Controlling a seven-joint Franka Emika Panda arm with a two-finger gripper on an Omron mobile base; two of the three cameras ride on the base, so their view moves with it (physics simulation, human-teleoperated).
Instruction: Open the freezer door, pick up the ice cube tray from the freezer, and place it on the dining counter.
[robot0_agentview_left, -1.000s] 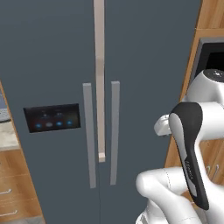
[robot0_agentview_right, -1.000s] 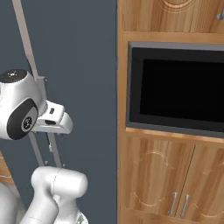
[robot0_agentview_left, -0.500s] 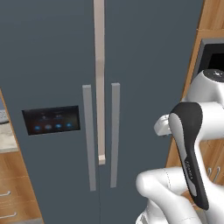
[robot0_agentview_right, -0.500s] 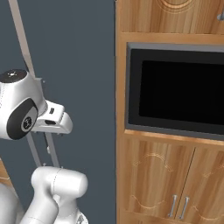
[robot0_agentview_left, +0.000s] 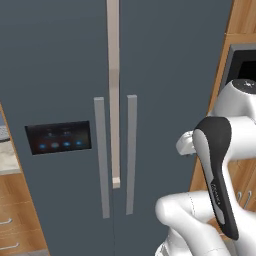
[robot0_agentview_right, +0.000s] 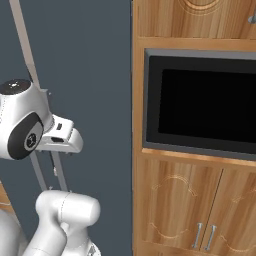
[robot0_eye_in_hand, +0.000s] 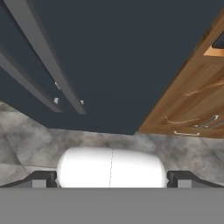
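The freezer door (robot0_agentview_left: 55, 75) is the left, dark slate-grey half of the fridge and stands shut. It carries a black panel of blue lights (robot0_agentview_left: 59, 137) and a grey bar handle (robot0_agentview_left: 101, 157). The ice cube tray is hidden behind this door, and the dining counter is out of view. My gripper (robot0_eye_in_hand: 111, 180) is open and holds nothing. It hangs back from the fridge and points down at the fridge's foot and the grey floor. In the hand view both bar handles slant across the upper left, and the freezer door's handle (robot0_eye_in_hand: 26, 83) is the left one.
The plain grey door (robot0_agentview_left: 175, 60) with its own handle (robot0_agentview_left: 131, 155) is shut to the right. Beyond it stands a wooden cabinet with a black built-in oven (robot0_agentview_right: 200, 112) and lower doors (robot0_agentview_right: 200, 210). A marbled counter edge over wooden drawers (robot0_agentview_left: 7, 160) lies at the left.
Both base views have shifted very slightly, so the camera has moved a little. The arm keeps its pose, and the freezer door stays shut.
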